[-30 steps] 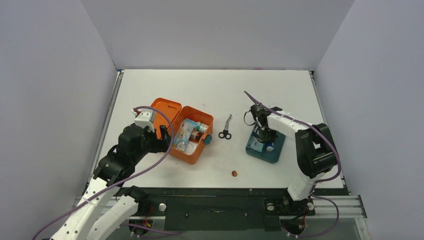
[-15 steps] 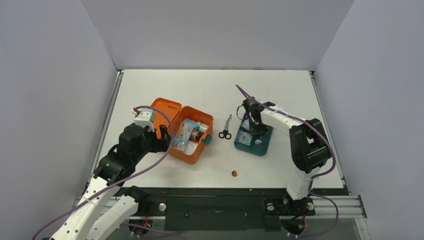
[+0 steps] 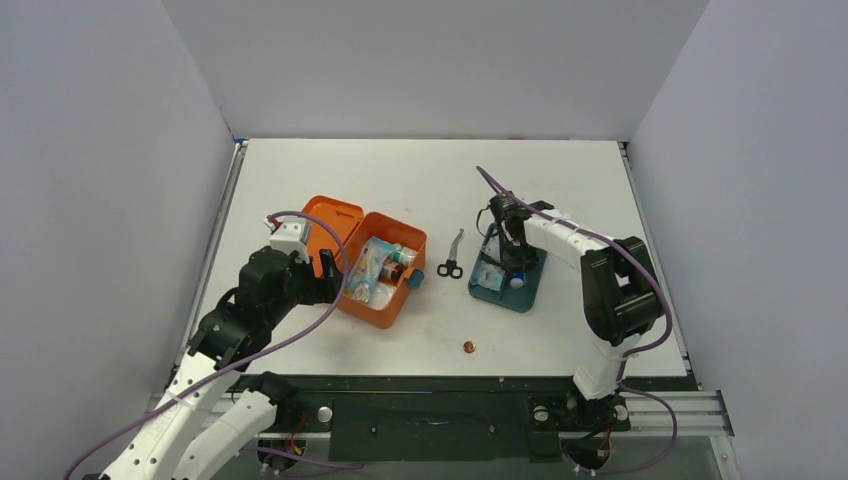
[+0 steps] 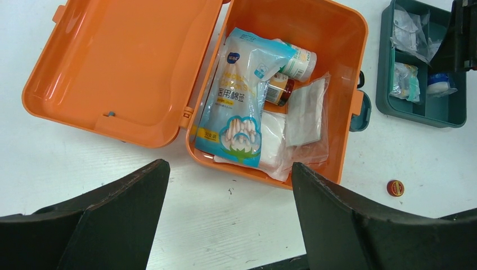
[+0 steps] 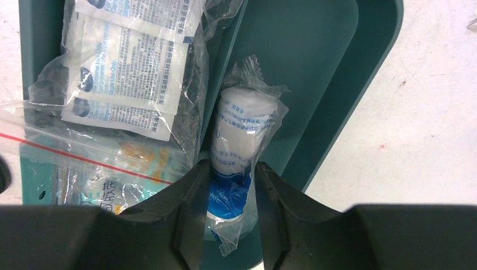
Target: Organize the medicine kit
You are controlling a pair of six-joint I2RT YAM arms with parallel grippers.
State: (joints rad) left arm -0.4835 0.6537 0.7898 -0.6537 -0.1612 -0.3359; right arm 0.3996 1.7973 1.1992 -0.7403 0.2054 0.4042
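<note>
The medicine kit (image 3: pixel 335 225) (image 4: pixel 124 62) lies open at the left of the table, lid flat. It holds a blue cotton-swab packet (image 4: pixel 242 95), small bottles (image 4: pixel 298 59) and clear pouches. My left gripper (image 3: pixel 325 268) (image 4: pixel 228 166) hovers open just in front of the kit, with nothing between its fingers. My right gripper (image 3: pixel 512 262) (image 5: pixel 232 166) reaches down into the teal divided tray (image 3: pixel 530 290) (image 5: pixel 304 67). Its jaws stand slightly apart on either side of a wrapped white-and-blue bandage roll (image 5: pixel 244 124) lying in a compartment.
Black-handled scissors (image 3: pixel 452 255) lie between the kit and the tray. A small red cap (image 3: pixel 467 347) (image 4: pixel 395 188) sits near the front edge. Sachets and a zip bag (image 5: pixel 124 73) fill the tray's other compartments. Grey walls enclose three sides.
The teal tray and my right gripper have shifted left, close to the scissors. The right jaws have parted a little. The left arm has not moved.
</note>
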